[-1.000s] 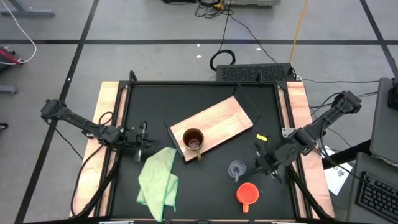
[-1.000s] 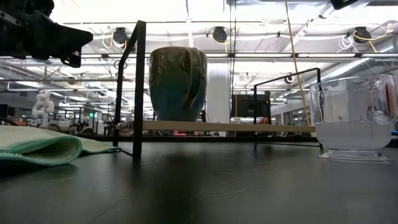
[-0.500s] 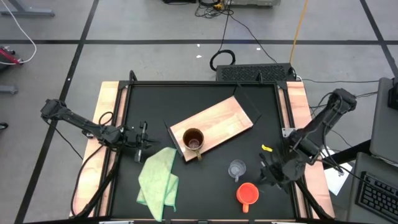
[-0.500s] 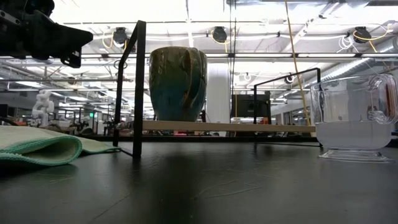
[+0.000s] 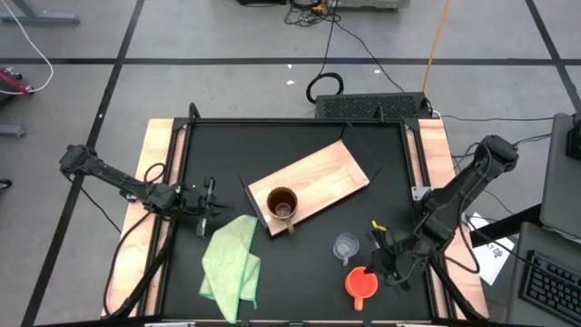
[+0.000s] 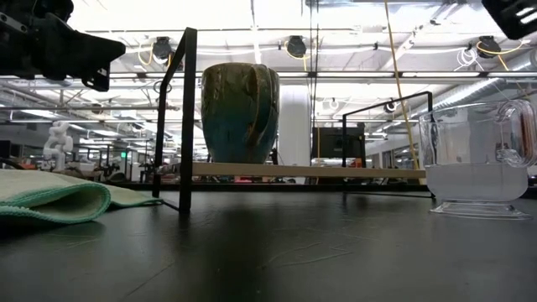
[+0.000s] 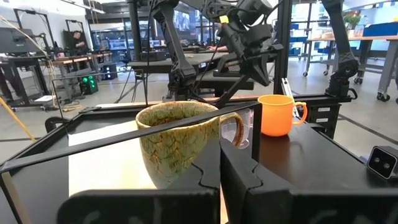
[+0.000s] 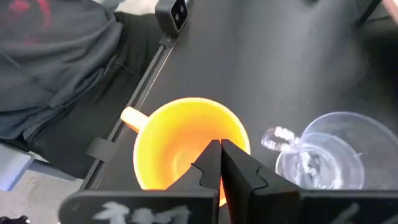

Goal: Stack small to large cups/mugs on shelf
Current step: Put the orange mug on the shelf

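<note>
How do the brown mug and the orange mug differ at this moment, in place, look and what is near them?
The brown mug stands on the shelf; the orange mug stands on the black table, off the shelf. The brown mug is mottled brown-green and larger; the orange mug is plain orange and smaller. The right gripper hangs close beside the orange mug, fingers shut; the left gripper waits shut farther from the brown mug. Both are upright, with handles.

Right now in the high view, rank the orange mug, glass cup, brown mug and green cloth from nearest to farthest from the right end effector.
1. Orange mug, right beside the right end effector.
2. Glass cup, just past it.
3. Brown mug, on the shelf.
4. Green cloth, far left.
</note>
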Tool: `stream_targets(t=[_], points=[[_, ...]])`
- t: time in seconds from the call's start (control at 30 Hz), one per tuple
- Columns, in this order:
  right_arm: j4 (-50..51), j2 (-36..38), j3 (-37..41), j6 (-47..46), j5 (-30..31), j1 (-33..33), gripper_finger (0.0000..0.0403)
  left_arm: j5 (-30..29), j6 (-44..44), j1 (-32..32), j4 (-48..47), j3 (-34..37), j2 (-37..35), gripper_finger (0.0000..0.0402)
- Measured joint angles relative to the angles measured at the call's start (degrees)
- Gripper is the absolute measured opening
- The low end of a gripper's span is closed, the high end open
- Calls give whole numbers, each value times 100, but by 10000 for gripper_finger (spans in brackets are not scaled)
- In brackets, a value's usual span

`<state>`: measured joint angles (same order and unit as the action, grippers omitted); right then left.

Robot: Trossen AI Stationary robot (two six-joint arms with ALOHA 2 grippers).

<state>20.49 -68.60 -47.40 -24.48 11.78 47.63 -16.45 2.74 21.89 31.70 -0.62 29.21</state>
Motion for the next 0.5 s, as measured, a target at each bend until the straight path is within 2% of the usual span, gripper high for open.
stream_targets(t=[0.17,0.5], points=[[0,-31,0,-271,-301,0,37,0,-46,0,14,0,0,1],[512,-26,0,-1096,-303,-91,150,4,-64,0,11,0,0,2]])
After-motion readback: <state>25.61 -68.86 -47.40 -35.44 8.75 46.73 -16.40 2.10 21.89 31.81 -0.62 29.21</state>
